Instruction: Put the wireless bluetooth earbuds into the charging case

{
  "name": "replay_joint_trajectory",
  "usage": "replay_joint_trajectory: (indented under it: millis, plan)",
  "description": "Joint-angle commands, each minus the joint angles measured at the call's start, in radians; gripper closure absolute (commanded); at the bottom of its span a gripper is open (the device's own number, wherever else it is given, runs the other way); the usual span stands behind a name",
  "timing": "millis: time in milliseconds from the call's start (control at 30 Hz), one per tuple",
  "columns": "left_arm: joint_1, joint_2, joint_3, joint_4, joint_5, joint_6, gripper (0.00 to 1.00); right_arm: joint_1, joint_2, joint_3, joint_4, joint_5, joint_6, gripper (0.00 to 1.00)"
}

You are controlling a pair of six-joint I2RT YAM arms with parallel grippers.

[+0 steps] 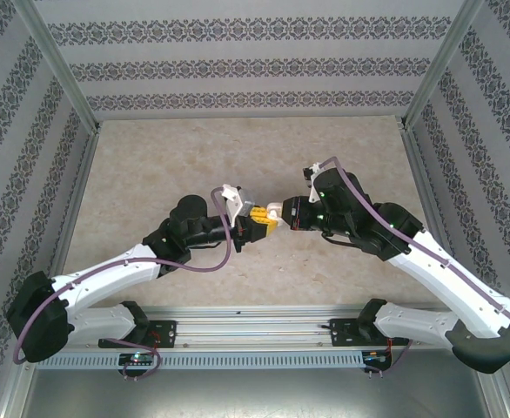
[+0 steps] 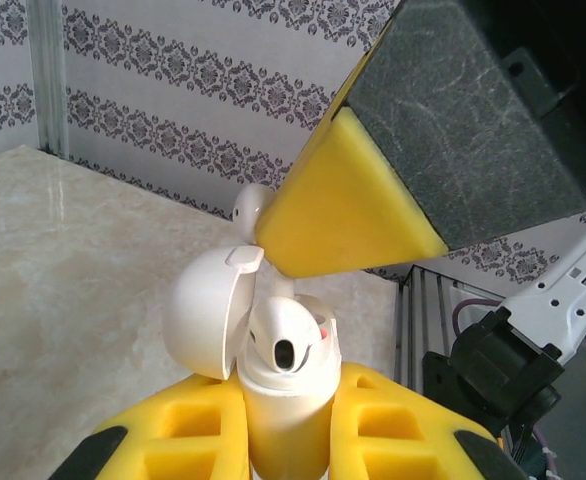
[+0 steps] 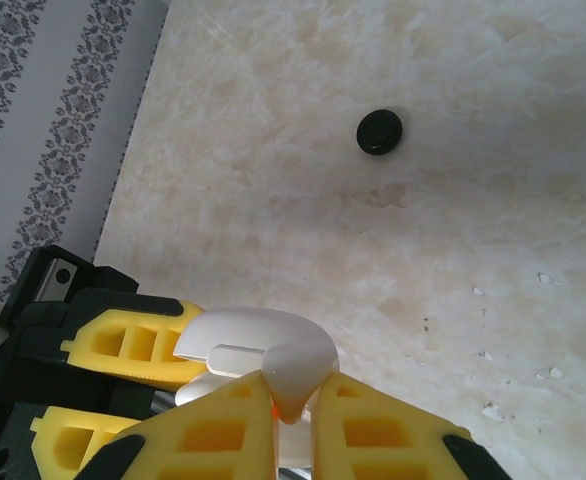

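Now the left tool (image 2: 288,450) clamps the charging case (image 2: 283,410) upright, lid (image 2: 203,315) open; right tool (image 3: 293,440) pinches an earbud (image 2: 249,205) just above.

- The charging case (image 2: 283,415), small and glossy white, stands upright, clamped between the yellow fingers of the left end effector (image 2: 285,445). Its rounded lid (image 2: 205,315) is swung open to one side.
- One white earbud (image 2: 288,340) sits in the case, its dark opening showing.
- A second earbud (image 2: 252,206), pinched by the right end effector (image 3: 293,425), is just above the open case, stem pointing down.
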Motion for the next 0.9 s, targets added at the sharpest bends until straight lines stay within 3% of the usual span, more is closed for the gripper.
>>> replay_joint_trajectory:
  millis: [0,867]
  plan:
    - [0.003,-0.027,-0.011,0.062,-0.002,-0.011,1.0,0.02,0.01,0.028,0.015,0.003,0.012,0.87]
    - [0.004,-0.013,-0.015,0.073,-0.01,-0.015,1.0,0.078,0.004,0.006,-0.082,0.044,0.04,0.87]
